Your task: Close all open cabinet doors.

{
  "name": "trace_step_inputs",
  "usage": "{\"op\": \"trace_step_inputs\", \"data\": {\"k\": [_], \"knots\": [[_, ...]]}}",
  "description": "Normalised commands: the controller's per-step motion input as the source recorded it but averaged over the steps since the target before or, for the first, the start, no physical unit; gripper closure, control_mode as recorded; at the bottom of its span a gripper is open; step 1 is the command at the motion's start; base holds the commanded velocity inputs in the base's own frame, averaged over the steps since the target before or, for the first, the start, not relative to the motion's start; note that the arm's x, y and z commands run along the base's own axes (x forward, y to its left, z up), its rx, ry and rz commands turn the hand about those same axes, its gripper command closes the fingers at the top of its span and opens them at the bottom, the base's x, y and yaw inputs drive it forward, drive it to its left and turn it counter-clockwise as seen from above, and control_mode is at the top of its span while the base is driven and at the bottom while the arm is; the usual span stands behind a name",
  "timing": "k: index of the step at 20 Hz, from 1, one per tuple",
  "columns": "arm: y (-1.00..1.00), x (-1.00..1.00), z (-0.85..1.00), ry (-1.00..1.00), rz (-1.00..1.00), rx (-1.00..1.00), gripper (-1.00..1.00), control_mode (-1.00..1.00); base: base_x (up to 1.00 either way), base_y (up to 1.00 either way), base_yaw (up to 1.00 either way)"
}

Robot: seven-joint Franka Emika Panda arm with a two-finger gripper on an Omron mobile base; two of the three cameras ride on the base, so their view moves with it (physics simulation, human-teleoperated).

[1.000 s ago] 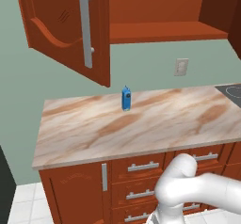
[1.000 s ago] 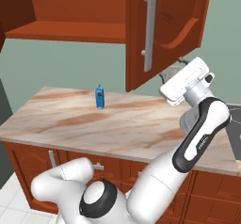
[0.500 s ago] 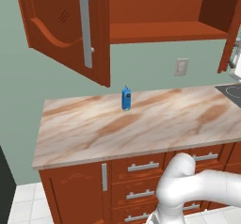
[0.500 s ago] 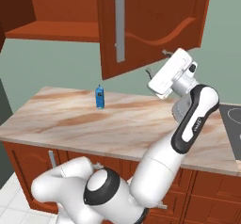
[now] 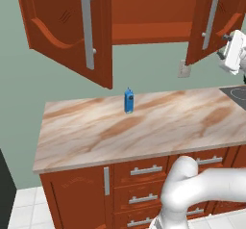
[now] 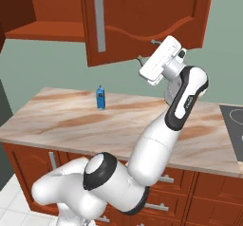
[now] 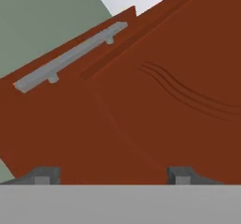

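While both cabinet doors (image 5: pixel 67 31) hang ajar, gripper (image 6: pixel 144 59) empty, jaws partly spread.
Rigid hinged right door (image 6: pixel 142 18): push the panel at gripper's twelve o'clock.

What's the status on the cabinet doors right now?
Gripper at right door, jaws apart, gripping nothing. Left door wide open. Blue bottle clear of both.

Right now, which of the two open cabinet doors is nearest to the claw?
The right cabinet door, next to the stove side. The claw hangs just by its lower edge, while the left cabinet door swings open far away, above the counter's other end.
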Motion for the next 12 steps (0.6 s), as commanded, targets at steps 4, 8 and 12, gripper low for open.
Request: {"op": "trace_step_inputs", "data": {"k": [4, 8, 12], "knots": [[0.40, 0.58, 0.16, 0.05, 0.00, -0.01, -1.00, -1.00, 0.00, 0.00, 0.00], [0.37, 0.61, 0.10, 0.07, -0.05, 0.00, -1.00, -1.00, 0.00, 0.00, 0.00], [0.43, 0.62, 0.03, 0.05, -0.12, -0.04, -1.00, -1.00, 0.00, 0.00, 0.00]]}}
